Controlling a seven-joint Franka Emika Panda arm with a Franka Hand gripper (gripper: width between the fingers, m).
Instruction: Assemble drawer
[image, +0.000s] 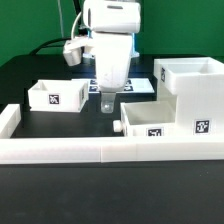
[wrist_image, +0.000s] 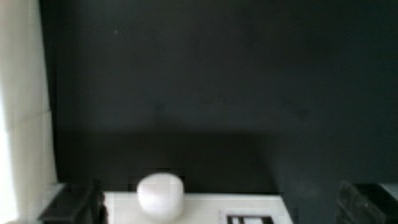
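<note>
The big white drawer shell (image: 196, 88) stands at the exterior view's right, with a tag on its front. A knobbed tray (image: 152, 122) lies against its left side by the front bar, its knob (image: 118, 127) pointing to the exterior view's left. A second tray (image: 55, 96) with a tag sits at the left. My gripper (image: 108, 103) hangs low over the black table, just beside the knob. In the wrist view the knob (wrist_image: 160, 190) and the tray's front (wrist_image: 196, 212) lie between my fingers (wrist_image: 71, 202). The gripper (wrist_image: 222, 205) is open and holds nothing.
Long low white border bars run along the front (image: 90, 151) and the left (image: 8, 120); one shows in the wrist view (wrist_image: 18, 100). The marker board (image: 130, 86) lies on the table behind the gripper.
</note>
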